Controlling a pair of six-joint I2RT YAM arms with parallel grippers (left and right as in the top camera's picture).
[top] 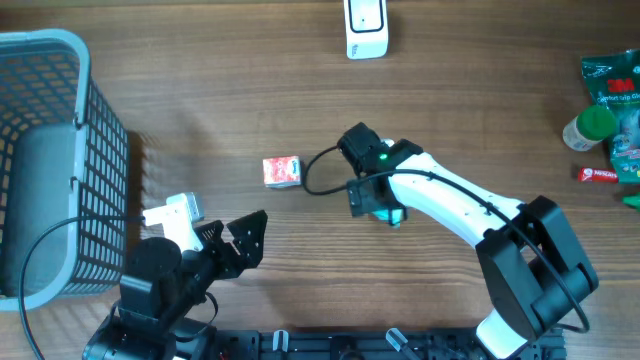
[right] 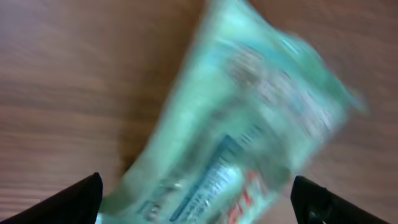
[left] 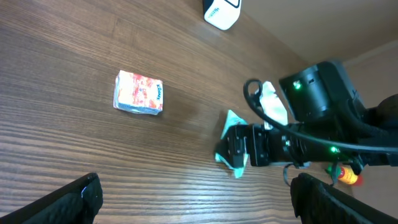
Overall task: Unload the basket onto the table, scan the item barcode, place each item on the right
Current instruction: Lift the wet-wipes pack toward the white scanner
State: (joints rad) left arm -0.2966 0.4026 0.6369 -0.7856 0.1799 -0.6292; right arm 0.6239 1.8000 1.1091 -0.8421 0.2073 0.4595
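A green packet (right: 249, 112) with printed text lies blurred between the wide-apart fingers of my right gripper (right: 199, 205), and no finger is seen pressing on it. From overhead, only a teal corner of the packet (top: 393, 216) shows under the right gripper (top: 385, 205), mid-table. The left wrist view shows the packet (left: 233, 155) sticking out below the right arm's fingers. My left gripper (top: 245, 240) is open and empty near the front edge, over bare wood (left: 196, 199). A small red-and-white box (top: 282, 172) (left: 138, 93) lies flat between the arms.
A white device (top: 366, 28) (left: 221, 11) stands at the back edge. A grey mesh basket (top: 100, 120) fills the left side. At the far right lie a green bag (top: 612, 85), a green-capped bottle (top: 590, 128) and a red tube (top: 600, 174).
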